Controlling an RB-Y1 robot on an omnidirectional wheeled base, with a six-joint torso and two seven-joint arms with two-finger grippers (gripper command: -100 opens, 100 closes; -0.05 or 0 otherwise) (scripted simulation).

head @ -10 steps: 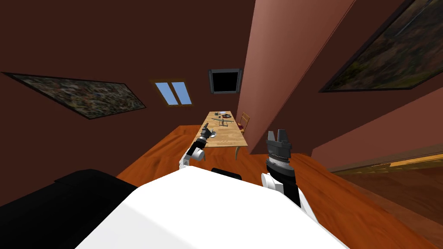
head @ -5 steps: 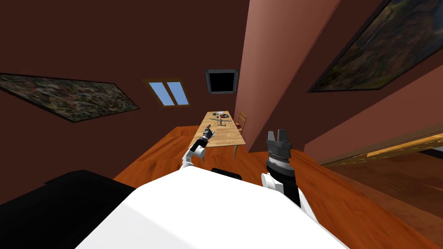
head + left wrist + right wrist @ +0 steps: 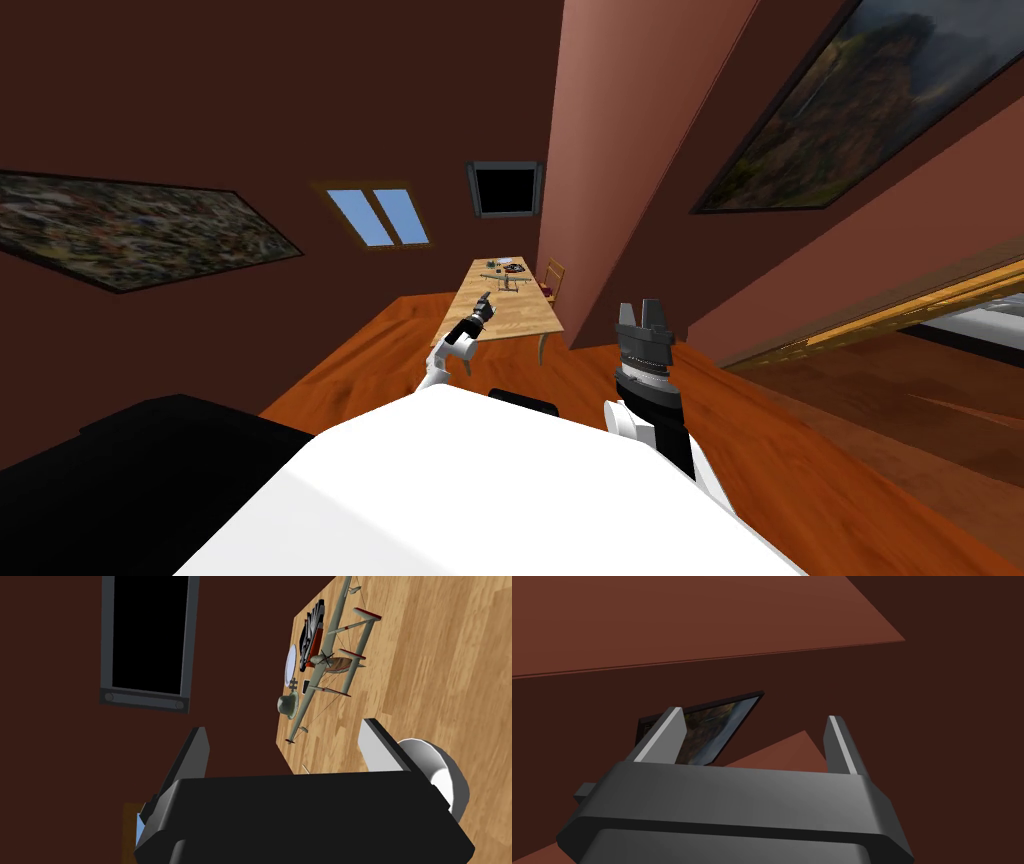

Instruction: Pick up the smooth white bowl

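While the left gripper (image 3: 285, 727) gapes, the white bowl (image 3: 442, 768) lies just outside it.

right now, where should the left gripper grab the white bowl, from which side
Probably the rim, one finger inside, one outside. The white bowl seems mouth-up on the table just beside the open left gripper, so shift over and come from above.

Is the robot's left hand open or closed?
Open: the left hand has grey fingers wide apart; the smooth white bowl lies outside them.
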